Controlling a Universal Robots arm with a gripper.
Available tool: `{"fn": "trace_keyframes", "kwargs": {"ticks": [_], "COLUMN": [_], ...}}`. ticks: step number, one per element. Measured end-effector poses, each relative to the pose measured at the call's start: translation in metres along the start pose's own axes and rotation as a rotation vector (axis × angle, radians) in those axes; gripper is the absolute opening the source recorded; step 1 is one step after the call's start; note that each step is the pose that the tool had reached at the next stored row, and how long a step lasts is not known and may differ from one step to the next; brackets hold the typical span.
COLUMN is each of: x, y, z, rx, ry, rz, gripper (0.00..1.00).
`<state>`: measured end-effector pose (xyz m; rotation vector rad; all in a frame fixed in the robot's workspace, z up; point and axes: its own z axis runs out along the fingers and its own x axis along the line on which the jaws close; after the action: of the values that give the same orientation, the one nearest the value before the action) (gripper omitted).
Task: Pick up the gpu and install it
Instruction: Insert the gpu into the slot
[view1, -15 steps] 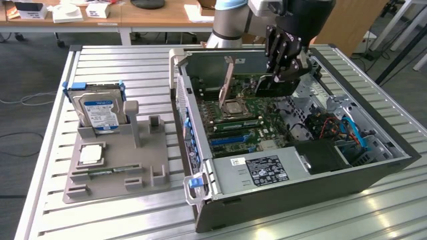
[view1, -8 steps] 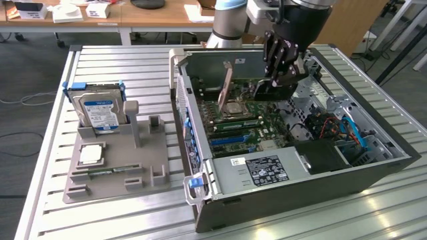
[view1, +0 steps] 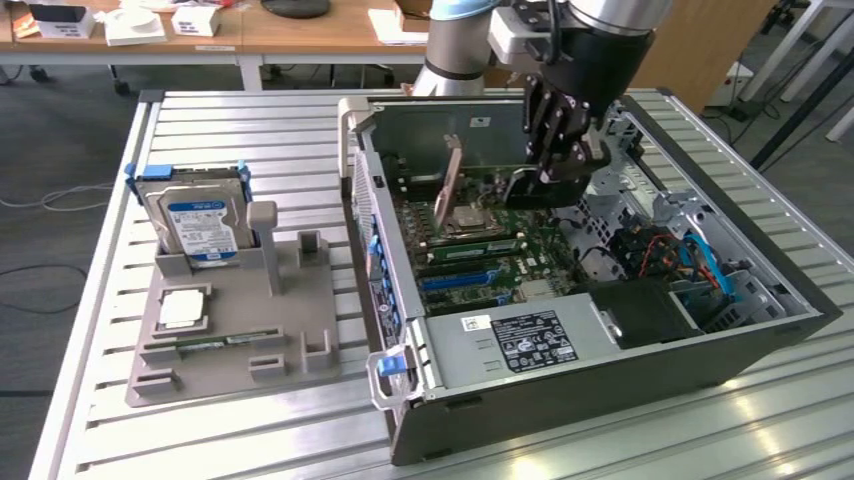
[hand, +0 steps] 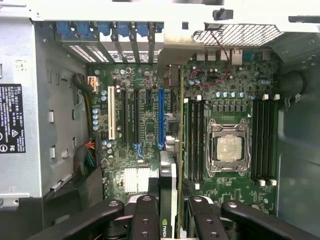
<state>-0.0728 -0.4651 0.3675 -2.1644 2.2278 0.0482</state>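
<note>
The gripper (hand: 172, 222) has its jaws part-closed, pinching the gpu (hand: 169, 185) by its flat faces, so the card sits edge-on inside the open computer case (view1: 601, 370), right over the motherboard (hand: 145, 120) beside the blue slot (hand: 161, 117), presumably lined up for seating.

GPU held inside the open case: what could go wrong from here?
1. The hand grips the gpu edge-on, close beside the blue slot. If it is off its own slot, pressing down could strain the motherboard.
2. The memory slots lie close on its other side and could be knocked.
3. Its metal bracket could catch on the rear of the case.
</note>
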Motion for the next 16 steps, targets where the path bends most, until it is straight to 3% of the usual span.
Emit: {"fn": "trace_keyframes", "kwargs": {"ticks": [16], "x": [0.0], "y": [0.0008], "z": [0.0279], "rx": [0.0001], "ry": [0.0], "rz": [0.003], "gripper": [0.27]}}
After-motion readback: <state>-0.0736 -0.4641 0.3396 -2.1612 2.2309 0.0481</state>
